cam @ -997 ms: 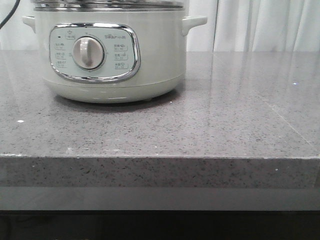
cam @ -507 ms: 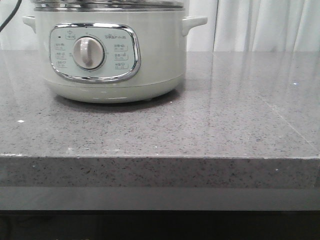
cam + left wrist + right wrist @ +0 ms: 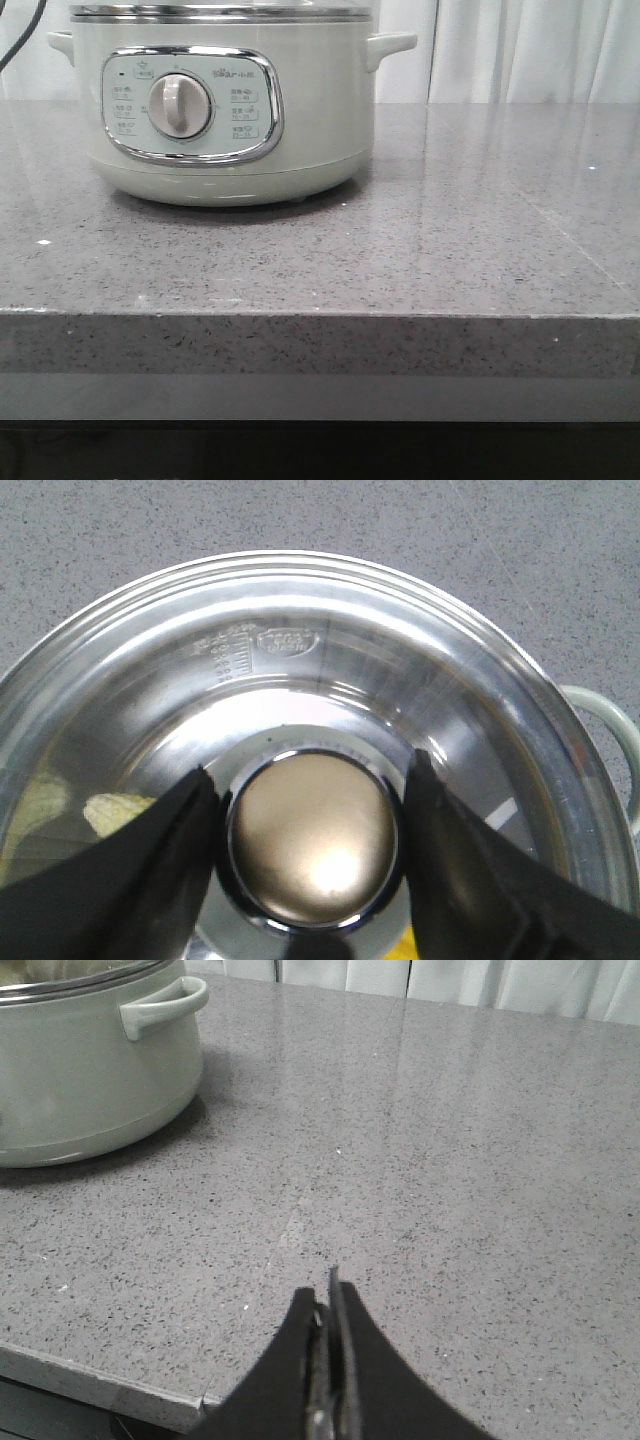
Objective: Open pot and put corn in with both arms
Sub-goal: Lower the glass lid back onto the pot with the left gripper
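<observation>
Your front camera cuts off the top of the pot (image 3: 225, 110), so only a strip of the steel rim of the lid (image 3: 220, 12) shows there, and neither arm is in that view. The pot sits at the back left of the grey speckled stone counter (image 3: 420, 250), pale grey-green, round, with 2 small side handles and a chrome-framed control panel (image 3: 190, 105) carrying a white dial (image 3: 180, 105); the small print around the dial is too fine to read. A dark cable (image 3: 20, 30) is clipped at the upper left corner. White curtains (image 3: 520, 50) hang behind. From your left wrist camera you look straight down through the clear glass of the lid, steel-rimmed, with embossed markings you can't make out. The left gripper (image 3: 310, 835) has its dark grey fingers (image 3: 190, 830) set 1 on each side of the shiny round metal knob (image 3: 312, 840), right against its chrome collar, so it's closed on the knob. The corn (image 3: 120, 810) is inside the pot, only a blurry yellow patch seen through the glass, partly hidden by a finger; another yellow sliver shows at the frame edge near the knob. 1 pot handle (image 3: 610, 730) is cut off at the side. Your right gripper (image 3: 328, 1360) hangs over bare counter near the front edge, well apart from the pot, fingers pressed together, holding nothing.
</observation>
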Motion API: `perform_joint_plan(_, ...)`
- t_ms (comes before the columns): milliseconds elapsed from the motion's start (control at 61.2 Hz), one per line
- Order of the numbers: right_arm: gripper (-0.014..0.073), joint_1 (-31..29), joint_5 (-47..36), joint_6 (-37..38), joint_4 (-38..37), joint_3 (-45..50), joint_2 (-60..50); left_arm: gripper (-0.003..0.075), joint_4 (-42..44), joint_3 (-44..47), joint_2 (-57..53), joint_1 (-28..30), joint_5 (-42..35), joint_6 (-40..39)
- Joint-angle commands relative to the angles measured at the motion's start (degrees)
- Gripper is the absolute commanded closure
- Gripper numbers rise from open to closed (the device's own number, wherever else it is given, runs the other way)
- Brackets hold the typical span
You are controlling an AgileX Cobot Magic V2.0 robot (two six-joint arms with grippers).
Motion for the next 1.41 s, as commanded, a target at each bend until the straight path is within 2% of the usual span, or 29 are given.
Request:
perform_joint_plan(0,0.0710,-0.39,-4.90,0.10,-0.12,-1.55,0.56,0.0306,0.30,-1.00,-2.86,-0.14,-4.05,-0.05)
perform_joint_plan(147,0.0710,-0.39,-4.90,0.10,-0.12,-1.55,0.56,0.0205,0.30,-1.00,-2.86,-0.14,-3.01,-0.05)
perform_joint_plan(229,0.0710,-0.39,-4.90,0.10,-0.12,-1.55,0.56,0.0175,0.30,-1.00,-2.86,-0.14,-3.12,-0.05)
perform_joint_plan(768,0.0710,-0.39,-4.79,0.10,-0.12,-1.55,0.56,0.0180,0.30,-2.56,-9.63,0.09,-4.10,1.24)
perform_joint_plan(883,0.0710,-0.39,-4.79,0.10,-0.12,-1.55,0.56,0.0254,0.30,-2.44,-11.37,0.13,-3.86,1.24)
perform_joint_plan(1145,0.0710,-0.39,-4.84,0.10,-0.12,-1.55,0.56,0.0548,1.27,0.97,-16.31,0.38,-3.39,1.24)
perform_joint_plan(1292,0.0710,-0.39,-4.84,0.10,-0.12,-1.55,0.56,0.0646,2.61,7.11,-20.09,0.38,-4.12,1.24)
perform_joint_plan(1390,0.0710,-0.39,-4.84,0.10,-0.12,-1.55,0.56,0.0680,3.82,13.17,-24.33,0.38,-7.13,1.24)
